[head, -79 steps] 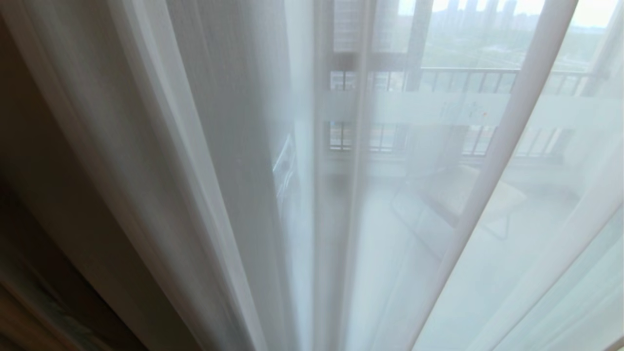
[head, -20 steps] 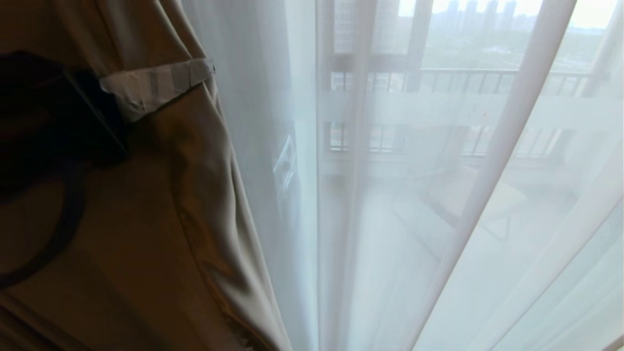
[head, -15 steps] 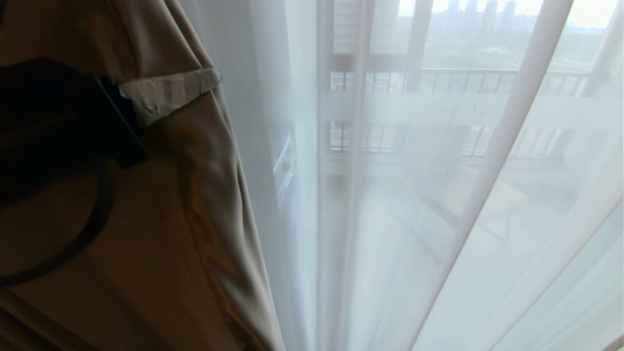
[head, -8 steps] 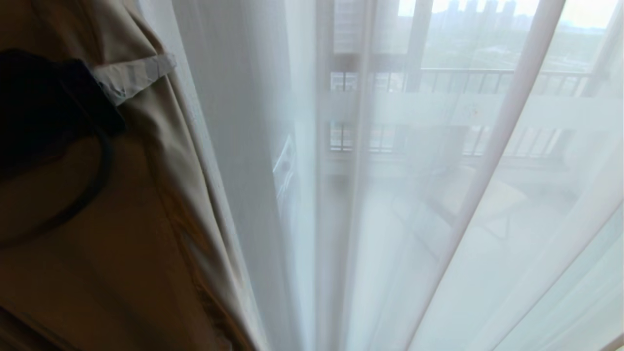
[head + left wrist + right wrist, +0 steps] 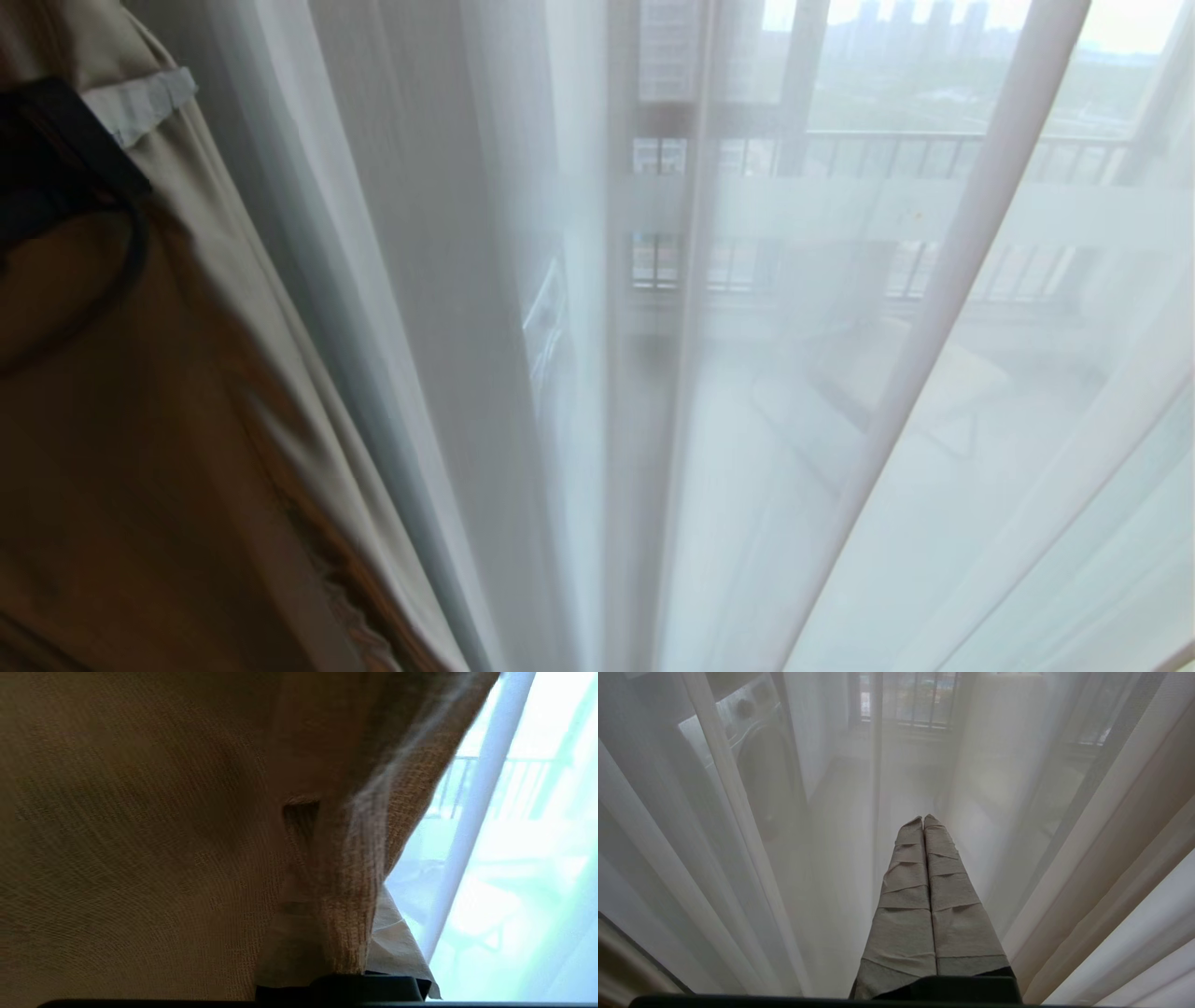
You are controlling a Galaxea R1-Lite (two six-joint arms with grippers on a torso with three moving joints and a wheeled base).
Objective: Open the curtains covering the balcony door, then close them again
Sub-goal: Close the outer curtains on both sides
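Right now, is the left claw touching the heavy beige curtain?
Touching. In the left wrist view the left claw is shut on a bunched fold of the beige curtain, the fabric pinched between its taped fingers.

Heavy beige-grey curtain [image 5: 159, 448] bunched at the left, woven, pinched into a tight fold. White sheer curtain [image 5: 943, 308] hanging closed in long pleats across the whole glass. Balcony door [image 5: 803, 84] behind it, dark-framed, shut, with pale frosted band at mid-height.
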